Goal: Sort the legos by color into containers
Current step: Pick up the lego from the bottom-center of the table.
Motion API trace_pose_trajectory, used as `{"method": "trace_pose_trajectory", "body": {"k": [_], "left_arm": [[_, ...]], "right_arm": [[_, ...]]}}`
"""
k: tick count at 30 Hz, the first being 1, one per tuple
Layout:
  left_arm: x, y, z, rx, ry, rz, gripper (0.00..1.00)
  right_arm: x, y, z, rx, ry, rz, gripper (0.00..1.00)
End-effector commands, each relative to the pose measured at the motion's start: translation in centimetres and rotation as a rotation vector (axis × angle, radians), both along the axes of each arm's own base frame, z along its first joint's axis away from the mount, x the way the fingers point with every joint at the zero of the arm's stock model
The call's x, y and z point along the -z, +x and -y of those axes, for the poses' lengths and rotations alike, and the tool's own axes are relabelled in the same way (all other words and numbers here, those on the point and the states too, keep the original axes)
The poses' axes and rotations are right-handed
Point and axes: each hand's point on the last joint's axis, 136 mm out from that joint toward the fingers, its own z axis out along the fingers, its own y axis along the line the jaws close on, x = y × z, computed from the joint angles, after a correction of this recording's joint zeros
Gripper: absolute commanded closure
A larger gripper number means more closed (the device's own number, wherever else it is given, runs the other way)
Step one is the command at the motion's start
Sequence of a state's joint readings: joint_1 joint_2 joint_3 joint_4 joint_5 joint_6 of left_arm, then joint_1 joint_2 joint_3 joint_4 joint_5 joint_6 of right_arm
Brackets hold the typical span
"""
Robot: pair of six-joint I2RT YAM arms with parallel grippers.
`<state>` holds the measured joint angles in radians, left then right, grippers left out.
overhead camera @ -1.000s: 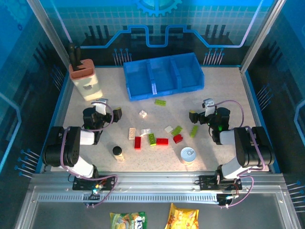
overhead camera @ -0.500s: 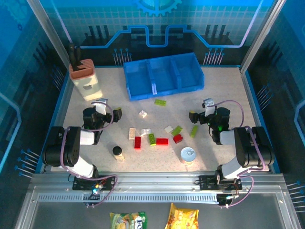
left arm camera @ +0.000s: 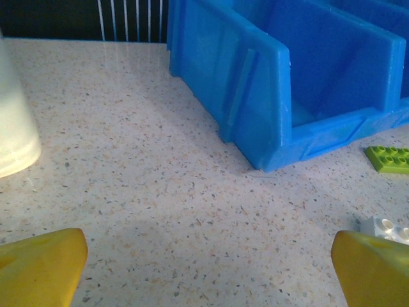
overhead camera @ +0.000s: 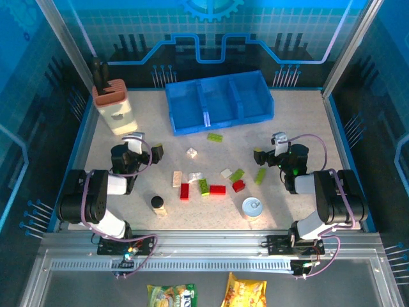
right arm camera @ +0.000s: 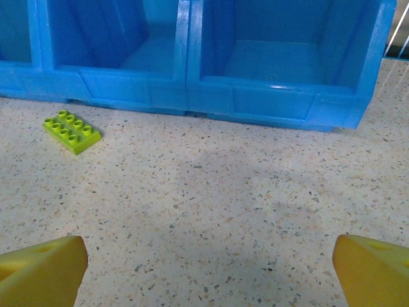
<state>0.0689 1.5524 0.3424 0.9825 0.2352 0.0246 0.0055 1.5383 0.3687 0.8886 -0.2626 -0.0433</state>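
the legos lie scattered mid-table, near of the blue containers, with a tin can and small bottle on their near side and a tan holder far left. the left gripper and right gripper flank the bricks, jaws spread wide, holding nothing.

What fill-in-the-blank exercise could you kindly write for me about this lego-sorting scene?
1. The blue bin tray has ____ joined compartments.
2. The lime green brick nearest the tray lies on the ____, outside it.
3. The tin can stands nearer the ____ arm's base.
4. The left gripper and right gripper both have ____ jaws.
Missing words: three; table; right; open.
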Motion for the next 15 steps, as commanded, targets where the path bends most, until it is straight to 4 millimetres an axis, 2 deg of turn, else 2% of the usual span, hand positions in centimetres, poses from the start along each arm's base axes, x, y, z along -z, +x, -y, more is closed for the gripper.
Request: {"method": "trace_pose_trajectory", "body": {"k": [1,10,15], "left_arm": [[-1.4,-0.7,-1.1,-0.078,0.001,0.079,0.01],[-2.9,-1.0,-2.8,-0.2,0.005,0.067,0.01],[-2.6,-0.7,-3.2,-0.241,-0.016,-0.056,0.01]], "right_arm": [[-1.5,0.6,0.2,0.012,-0.02,0.052,0.0],[-2.5,0.8,-0.2,0.028,-0.072,0.019,0.01],[-3.7,0.5,-1.1,0.015,-0.116,0.015,0.06]]}}
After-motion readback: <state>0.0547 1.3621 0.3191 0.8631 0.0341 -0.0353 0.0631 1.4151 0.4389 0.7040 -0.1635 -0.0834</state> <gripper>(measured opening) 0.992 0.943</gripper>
